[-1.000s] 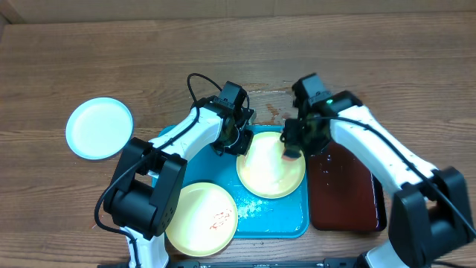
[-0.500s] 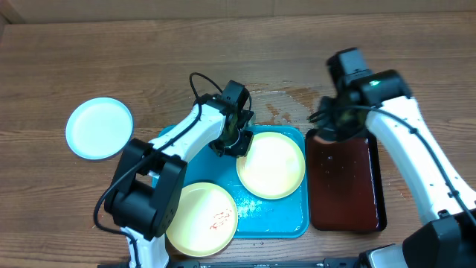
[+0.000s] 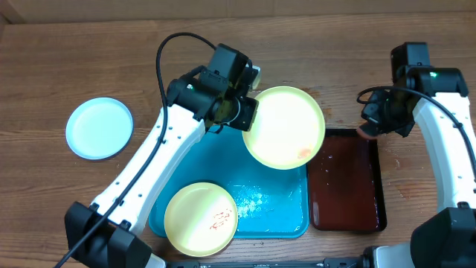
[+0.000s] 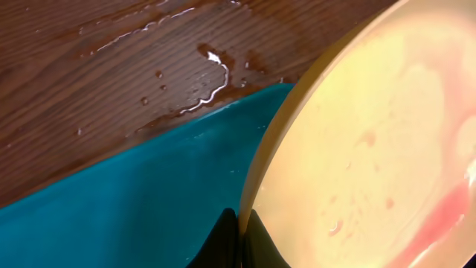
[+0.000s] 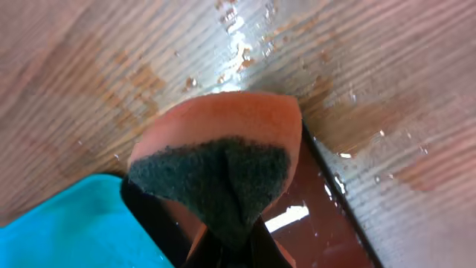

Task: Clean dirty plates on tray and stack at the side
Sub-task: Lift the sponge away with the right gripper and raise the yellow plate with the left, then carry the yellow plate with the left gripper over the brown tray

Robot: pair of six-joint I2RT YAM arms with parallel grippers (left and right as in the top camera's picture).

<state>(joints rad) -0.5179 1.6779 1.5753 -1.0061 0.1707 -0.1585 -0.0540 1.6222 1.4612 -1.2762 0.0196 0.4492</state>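
My left gripper is shut on the rim of a pale yellow-green dirty plate, held tilted above the far end of the turquoise tray. In the left wrist view the plate, streaked with watery pink, has its edge clamped in the gripper. A second yellow-green plate with red smears lies at the tray's near left corner. A mint-blue plate rests on the table at the left. My right gripper is shut on an orange sponge with a dark scouring face.
A dark red-brown tray, wet inside, lies right of the turquoise tray; the sponge hovers over its far edge. Water puddles and reddish stains mark the wooden table beyond both trays.
The left arm has lifted the yellow-green plate off the tray, up and to the right. The right arm has carried the sponge away from the plate, rightward to the dark tray's far edge.
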